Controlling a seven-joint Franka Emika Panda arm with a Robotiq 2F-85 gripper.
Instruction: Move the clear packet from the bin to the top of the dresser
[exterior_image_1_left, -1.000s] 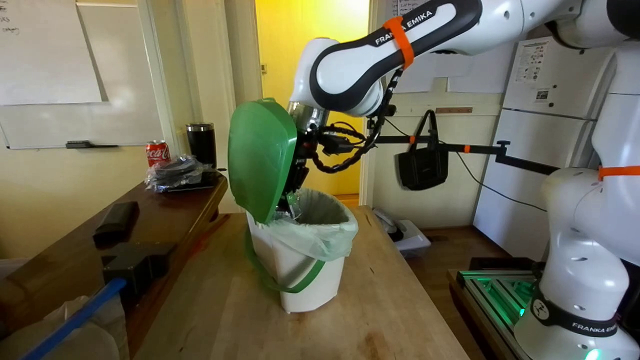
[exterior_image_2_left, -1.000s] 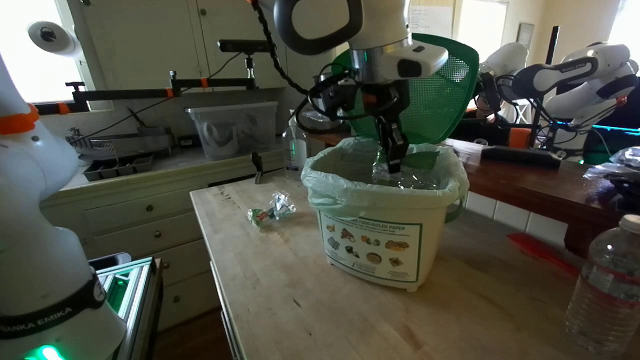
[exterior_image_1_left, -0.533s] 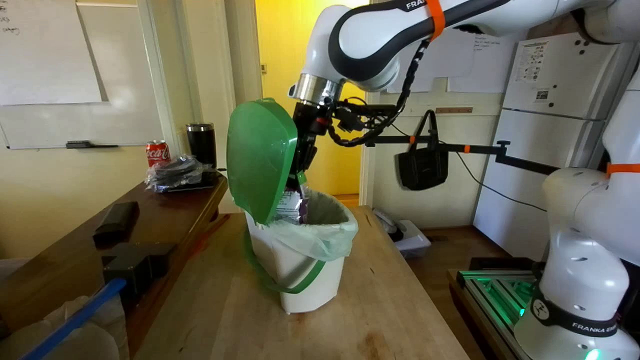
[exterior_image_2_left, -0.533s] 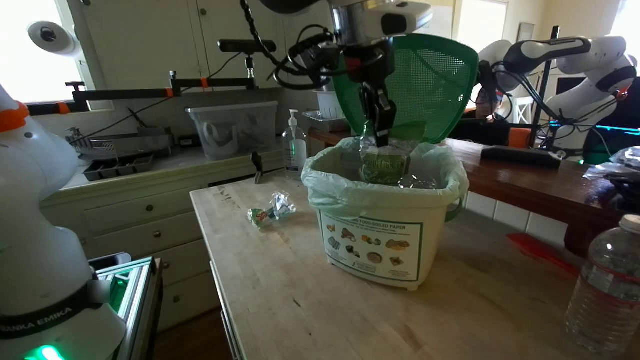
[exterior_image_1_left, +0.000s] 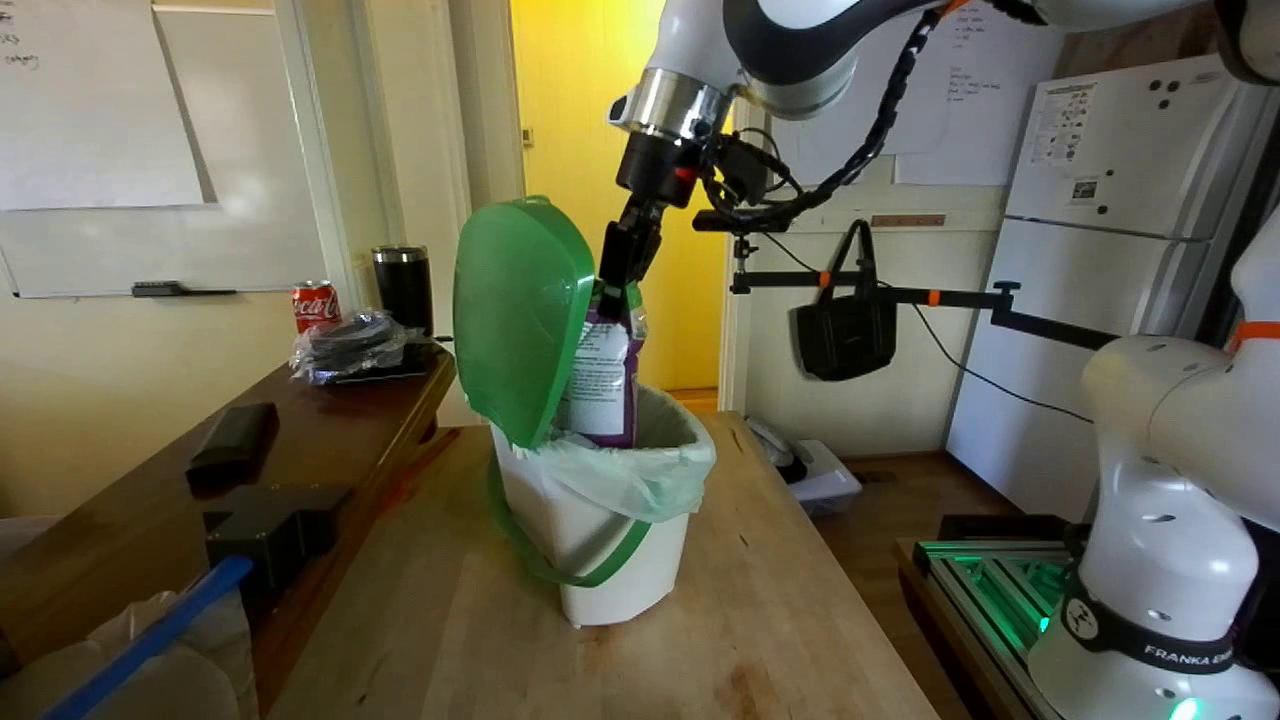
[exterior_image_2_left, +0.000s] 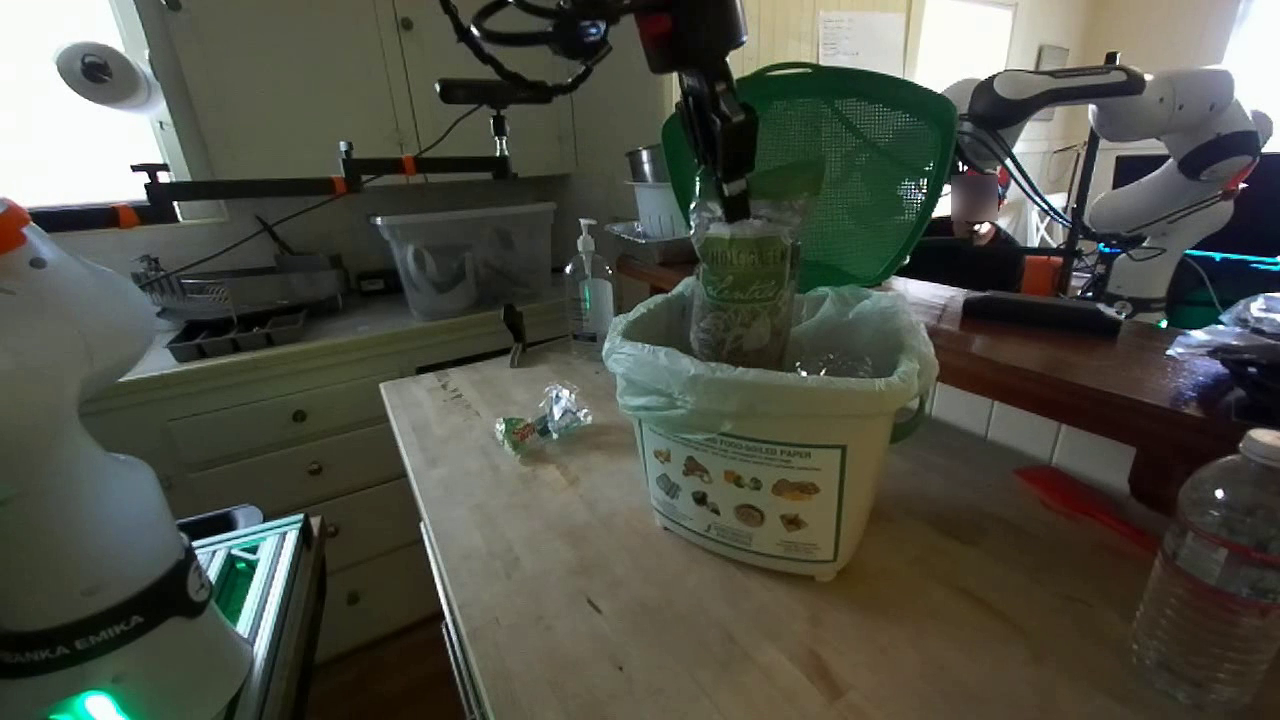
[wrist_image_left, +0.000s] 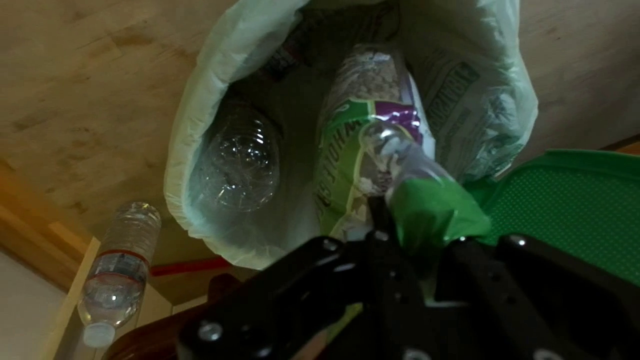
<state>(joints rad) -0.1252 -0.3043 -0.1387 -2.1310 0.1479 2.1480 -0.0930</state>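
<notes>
My end effector (exterior_image_2_left: 736, 204) pinches clear packet (exterior_image_2_left: 743, 305) by top; bottom below me, in bin (exterior_image_2_left: 748, 497). Weight could pull it loose; early sideways travel could tip bin.

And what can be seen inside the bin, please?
The packet, held by the gripper, has its lower part in the bin. Beside it is a clear plastic item, inside the liner. What lies under them is covered; deeper parts are too dark.
</notes>
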